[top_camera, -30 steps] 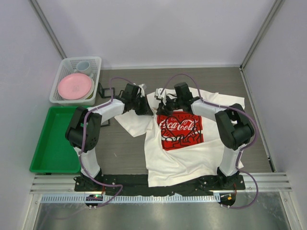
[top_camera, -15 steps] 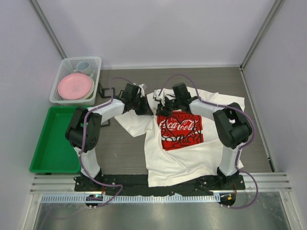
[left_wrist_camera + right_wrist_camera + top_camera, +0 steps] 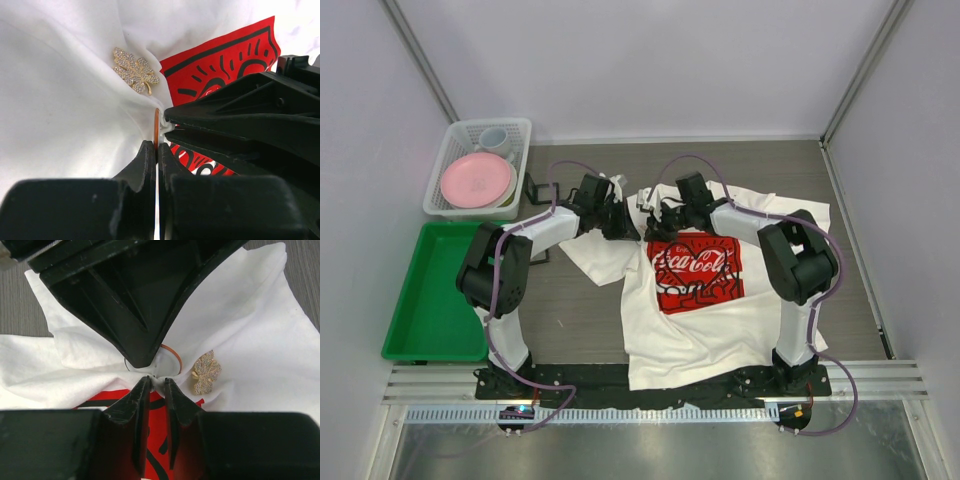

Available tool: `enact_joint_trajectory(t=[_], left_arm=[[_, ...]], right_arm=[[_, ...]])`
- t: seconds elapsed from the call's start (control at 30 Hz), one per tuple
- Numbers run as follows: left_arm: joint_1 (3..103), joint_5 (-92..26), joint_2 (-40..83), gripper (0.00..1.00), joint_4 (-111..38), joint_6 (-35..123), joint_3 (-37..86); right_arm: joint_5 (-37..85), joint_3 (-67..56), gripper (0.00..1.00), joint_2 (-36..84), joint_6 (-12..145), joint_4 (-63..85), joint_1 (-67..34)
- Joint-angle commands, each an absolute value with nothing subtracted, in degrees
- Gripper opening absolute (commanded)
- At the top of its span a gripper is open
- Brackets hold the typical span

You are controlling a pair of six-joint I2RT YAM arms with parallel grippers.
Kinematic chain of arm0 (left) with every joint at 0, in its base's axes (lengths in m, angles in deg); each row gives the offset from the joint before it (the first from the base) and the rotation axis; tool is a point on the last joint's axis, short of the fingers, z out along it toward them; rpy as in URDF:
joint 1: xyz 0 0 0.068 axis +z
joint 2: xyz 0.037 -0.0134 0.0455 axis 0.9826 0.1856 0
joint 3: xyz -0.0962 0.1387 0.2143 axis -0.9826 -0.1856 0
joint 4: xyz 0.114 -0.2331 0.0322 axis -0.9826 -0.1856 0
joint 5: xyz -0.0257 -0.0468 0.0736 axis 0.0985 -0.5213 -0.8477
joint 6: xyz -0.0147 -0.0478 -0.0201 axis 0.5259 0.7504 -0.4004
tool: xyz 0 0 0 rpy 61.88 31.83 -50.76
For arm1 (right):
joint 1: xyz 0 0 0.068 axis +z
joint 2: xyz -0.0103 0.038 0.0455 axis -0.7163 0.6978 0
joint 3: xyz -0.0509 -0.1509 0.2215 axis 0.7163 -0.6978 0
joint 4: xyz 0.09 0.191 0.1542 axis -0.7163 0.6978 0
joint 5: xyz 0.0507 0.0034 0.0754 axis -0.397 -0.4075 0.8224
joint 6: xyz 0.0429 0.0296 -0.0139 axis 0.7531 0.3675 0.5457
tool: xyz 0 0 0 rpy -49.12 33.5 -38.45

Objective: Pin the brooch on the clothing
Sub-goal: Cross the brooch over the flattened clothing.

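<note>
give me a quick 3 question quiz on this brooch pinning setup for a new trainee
1. What is the leaf-shaped brooch lying against?
2. True or false: the left gripper is shut.
3. The pink plate sits in or on: A) the green tray B) the white basket C) the table top
Key: 1 the white T-shirt; 2 true; 3 B.
</note>
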State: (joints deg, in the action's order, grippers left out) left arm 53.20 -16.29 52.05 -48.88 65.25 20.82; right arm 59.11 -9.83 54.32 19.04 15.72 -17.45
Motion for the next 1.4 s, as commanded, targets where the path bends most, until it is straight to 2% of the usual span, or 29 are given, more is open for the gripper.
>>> enact_joint_trajectory(t=[0.0, 0.4, 0.67, 0.9, 1.0, 1.1, 1.37], left_arm=[[53.47, -12.96, 50.76, 0.00, -44.89, 65.15, 21.59], [53.64, -7.43, 51.46, 0.00, -40.84, 67.44, 20.80], [54.52, -3.91, 51.55, 0.00, -36.28, 70.16, 18.96], [55.75, -4.17, 51.90, 0.00, -37.76, 69.72, 18.51], [55.93, -4.17, 51.99, 0.00, -37.59, 69.72, 18.43], [55.84, -4.26, 52.34, 0.00, -37.06, 70.16, 18.60], [56.63, -1.45, 52.17, 0.00, -34.43, 71.31, 17.55]], right_arm=[[59.24, -7.42, 0.22, 55.27, 15.85, 17.68, -17.10], [62.40, -7.07, 0.25, 55.54, 14.44, 17.51, -16.48], [63.90, -7.33, 0.32, 54.40, 13.04, 18.65, -16.83], [64.60, -6.37, 0.46, 51.68, 15.67, 19.01, -20.69], [65.56, -6.45, 0.49, 49.40, 17.78, 19.09, -21.93], [66.36, -7.15, 0.50, 47.73, 20.06, 19.27, -22.89], [68.03, -7.95, 0.44, 47.71, 23.14, 19.97, -22.98]])
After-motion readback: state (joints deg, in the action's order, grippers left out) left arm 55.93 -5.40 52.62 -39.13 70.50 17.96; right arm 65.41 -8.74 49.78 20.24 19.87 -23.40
